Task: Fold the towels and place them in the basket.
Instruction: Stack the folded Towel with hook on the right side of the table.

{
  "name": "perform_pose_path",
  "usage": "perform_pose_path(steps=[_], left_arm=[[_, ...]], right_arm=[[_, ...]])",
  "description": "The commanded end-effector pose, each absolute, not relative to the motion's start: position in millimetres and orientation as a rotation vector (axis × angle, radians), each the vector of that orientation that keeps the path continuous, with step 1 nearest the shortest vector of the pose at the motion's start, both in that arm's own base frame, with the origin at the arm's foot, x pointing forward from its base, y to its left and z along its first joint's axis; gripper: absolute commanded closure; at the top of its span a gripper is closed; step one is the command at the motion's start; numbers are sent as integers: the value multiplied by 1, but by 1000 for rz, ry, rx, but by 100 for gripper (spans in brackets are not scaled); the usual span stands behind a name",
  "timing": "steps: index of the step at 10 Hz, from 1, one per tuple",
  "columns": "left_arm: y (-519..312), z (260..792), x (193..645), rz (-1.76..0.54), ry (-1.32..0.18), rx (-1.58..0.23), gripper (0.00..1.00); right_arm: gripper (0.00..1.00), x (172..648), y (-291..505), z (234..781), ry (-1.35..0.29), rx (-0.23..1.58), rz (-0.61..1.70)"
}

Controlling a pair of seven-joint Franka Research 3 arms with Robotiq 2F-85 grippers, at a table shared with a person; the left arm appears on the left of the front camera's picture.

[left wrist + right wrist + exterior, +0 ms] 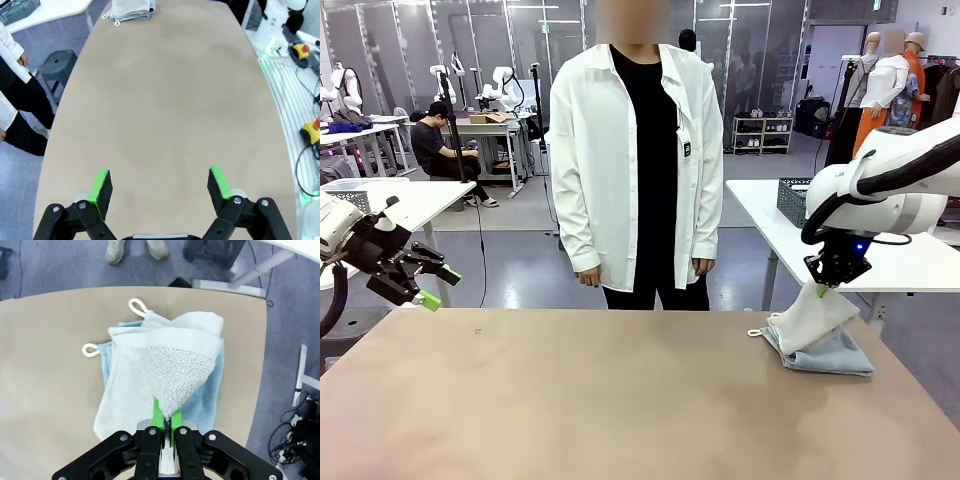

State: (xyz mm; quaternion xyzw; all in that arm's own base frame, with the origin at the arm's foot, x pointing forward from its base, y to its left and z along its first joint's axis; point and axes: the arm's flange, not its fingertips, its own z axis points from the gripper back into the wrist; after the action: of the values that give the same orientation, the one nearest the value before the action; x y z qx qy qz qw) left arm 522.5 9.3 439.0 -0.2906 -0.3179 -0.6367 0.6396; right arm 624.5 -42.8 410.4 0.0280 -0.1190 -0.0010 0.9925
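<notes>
The cream-white towel (815, 318) lies folded on top of the pale blue-grey towel (835, 355) at the table's far right. My right gripper (823, 288) is shut on a lifted corner of the cream-white towel (172, 372), pulling it up into a peak. Both white corner loops (136, 305) stick out to the left. The blue-grey towel (104, 370) shows along the edges beneath. My left gripper (432, 287) hangs open above the table's far left corner, its green pads (101, 185) wide apart over bare table. The towels (131, 9) sit far off in the left wrist view. The task's basket is out of view.
A person in a white shirt (635, 160) stands at the far side of the brown table (600, 400), hands down. A white table (880, 240) behind on the right carries a dark lattice basket (792, 198). A stool (56, 62) stands by the table edge.
</notes>
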Motion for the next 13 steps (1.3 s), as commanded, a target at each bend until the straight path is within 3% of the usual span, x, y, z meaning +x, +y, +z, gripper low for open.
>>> perform_pose_path(steps=[1, 2, 3, 4, 5, 6, 7, 8, 9, 10, 11, 12, 13], left_arm=[[9, 440, 521, -1461, -719, -654, 4], [9, 440, 521, -1461, -719, -654, 4], [9, 440, 521, -1461, -719, -654, 4], [9, 440, 521, -1461, -719, -654, 4], [9, 440, 521, -1461, -719, -654, 4], [9, 440, 521, -1461, -719, -654, 4], [9, 440, 521, -1461, -719, -654, 4], [9, 440, 521, -1461, -719, -654, 4], [9, 440, 521, -1461, -719, -654, 4], [9, 440, 521, -1461, -719, -654, 4], [9, 440, 521, -1461, -719, -654, 4], [9, 440, 521, -1461, -719, -654, 4], [9, 440, 521, -1461, -719, -654, 4]], right_arm=[[93, 628, -56, 404, -234, 93, -20], [93, 627, -60, 401, -217, 96, -27], [73, 628, -62, 399, -207, 98, -36], [73, 629, -63, 398, -208, 99, -38], [54, 629, -65, 397, -208, 104, -43], [70, 629, -67, 398, -211, 103, -50], [34, 628, -70, 402, -217, 80, -57], [50, 627, -72, 409, -219, 58, -58], [14, 624, -74, 421, -200, 24, -60], [30, 622, -79, 432, -192, -5, -56], [0, 615, -83, 446, -192, -30, -57], [10, 595, -82, 473, -205, -29, -54], [0, 566, -79, 507, -228, -15, -51]])
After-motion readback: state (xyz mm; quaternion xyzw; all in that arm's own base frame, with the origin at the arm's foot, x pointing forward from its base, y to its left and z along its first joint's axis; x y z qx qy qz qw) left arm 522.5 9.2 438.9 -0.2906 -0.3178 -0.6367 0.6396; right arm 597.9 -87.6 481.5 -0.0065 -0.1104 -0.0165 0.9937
